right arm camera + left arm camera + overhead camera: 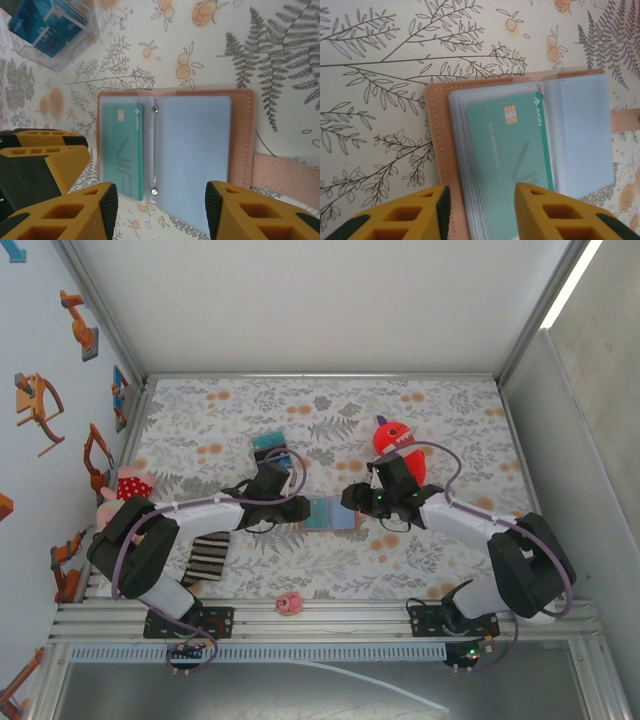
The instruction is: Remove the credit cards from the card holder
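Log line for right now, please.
card holder: open flat | green card: in clear sleeve | left claw: open, over card side | right claw: open, over blue page

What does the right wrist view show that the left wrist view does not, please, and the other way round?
Right wrist view: a clear box of blue cards at the upper left, and the left gripper beside the card holder. Left wrist view: the layered edges of several clear sleeves stacked under the green card. Both: the card holder lying open, the green card in its sleeve, the tan strap and the floral cloth.
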